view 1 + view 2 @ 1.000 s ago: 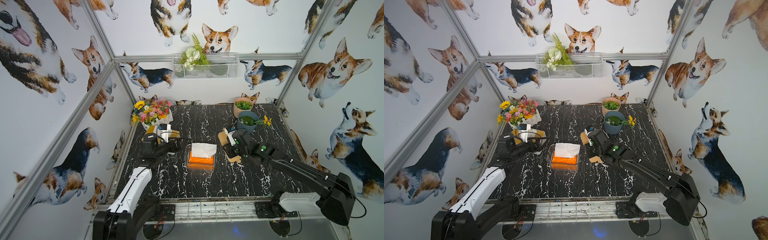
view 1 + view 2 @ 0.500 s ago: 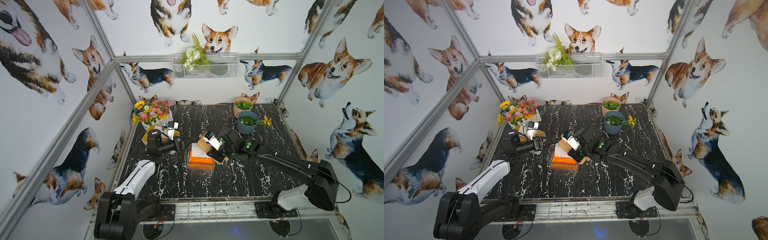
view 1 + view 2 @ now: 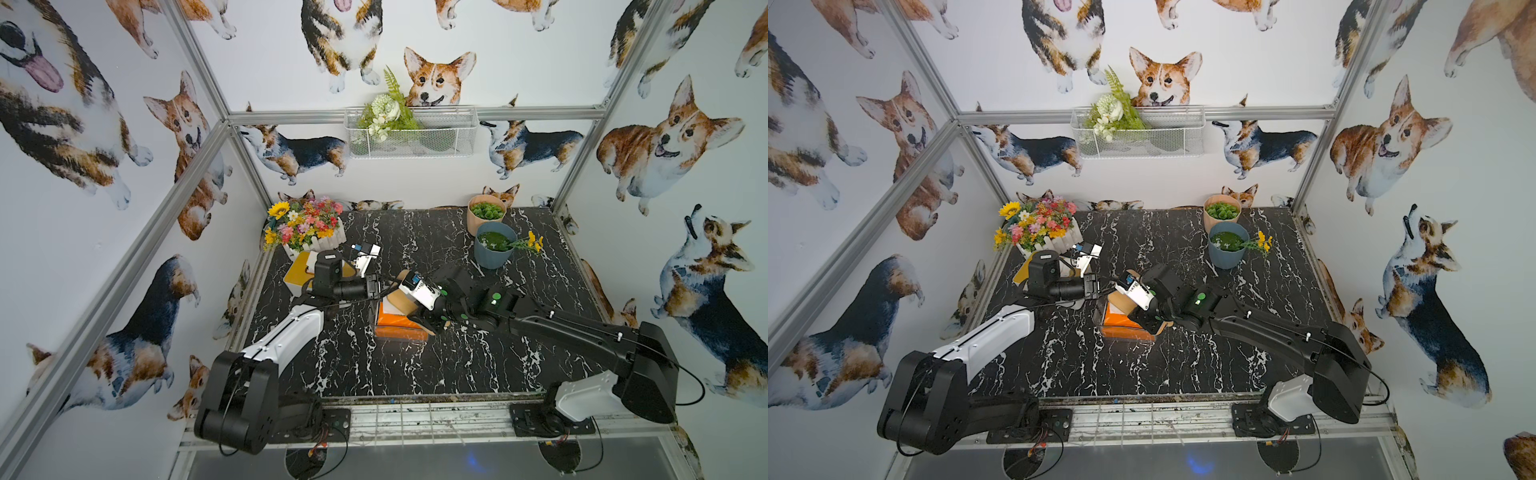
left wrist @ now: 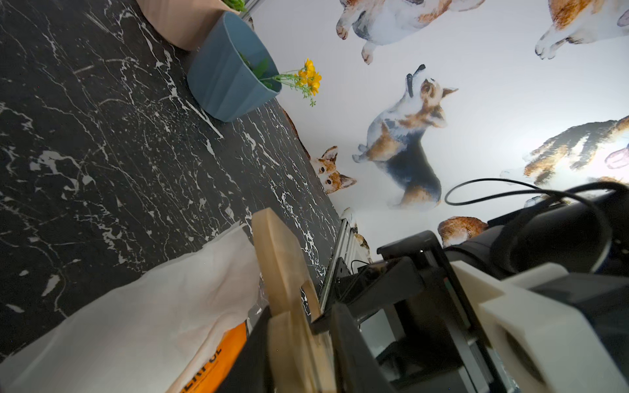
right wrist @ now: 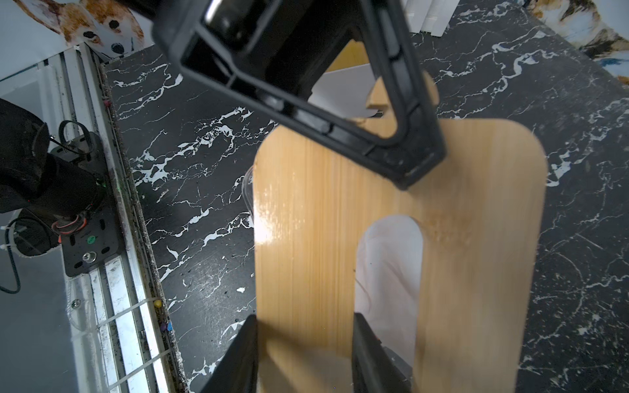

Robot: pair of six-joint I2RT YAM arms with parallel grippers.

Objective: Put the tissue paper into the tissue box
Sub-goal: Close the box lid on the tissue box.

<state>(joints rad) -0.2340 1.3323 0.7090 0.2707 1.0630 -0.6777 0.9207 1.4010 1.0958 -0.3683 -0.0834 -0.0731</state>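
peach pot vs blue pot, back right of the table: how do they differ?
Colour: the peach pot is pinkish tan, the blue pot slate blue. Filling: the peach pot holds round green tufts, the blue pot flat green moss plus a yellow flower sprig leaning over its rim. Both stand upright on the marble table.

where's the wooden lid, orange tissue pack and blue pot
wooden lid (image 5: 299, 245): right wrist view, flat top face
orange tissue pack (image 3: 392, 323): a top view, orange side
blue pot (image 3: 492, 258): a top view, outer wall
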